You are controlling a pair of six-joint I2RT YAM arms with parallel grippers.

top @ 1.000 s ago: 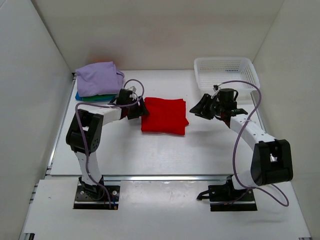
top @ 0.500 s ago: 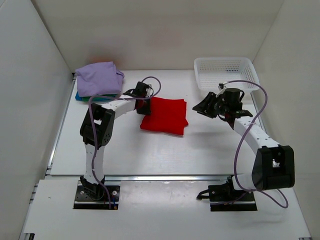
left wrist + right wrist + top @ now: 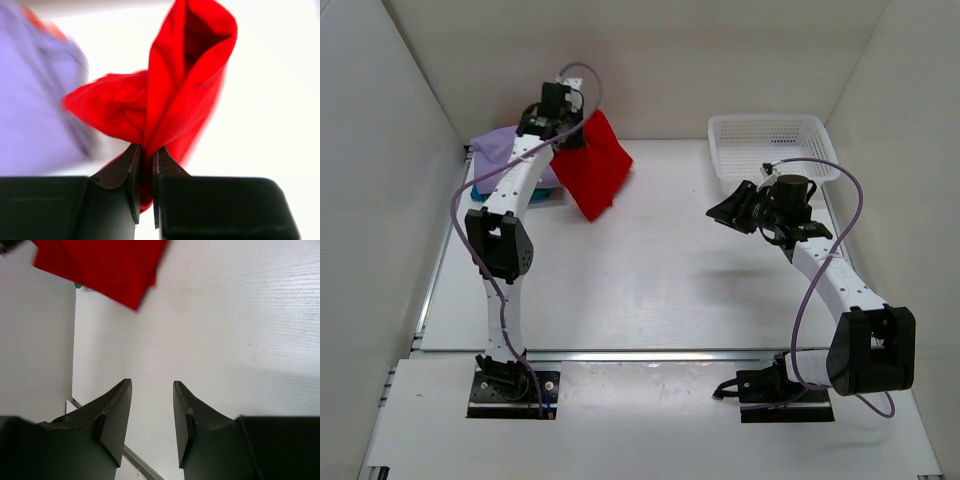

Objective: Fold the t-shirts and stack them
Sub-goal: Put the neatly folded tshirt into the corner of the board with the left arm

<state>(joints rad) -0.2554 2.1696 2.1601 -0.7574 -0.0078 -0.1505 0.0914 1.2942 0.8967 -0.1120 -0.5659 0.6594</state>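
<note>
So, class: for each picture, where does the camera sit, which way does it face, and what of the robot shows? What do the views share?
Top external: above and behind the bases, looking down on the table; both arms, left hand and right hand show.
Left wrist: on the left wrist, looking along its shut hand at the pinched red t-shirt, lavender t-shirt beside.
Right wrist: on the right wrist, looking past its open hand across the table.
Shared: the red t-shirt appears in all three.

The left gripper [image 3: 572,135], clamped on the red t-shirt [image 3: 595,168], has risen from table centre toward 11 o'clock. The shirt, formerly lying flat and folded, now hangs beside the lavender t-shirt [image 3: 498,148].
</note>
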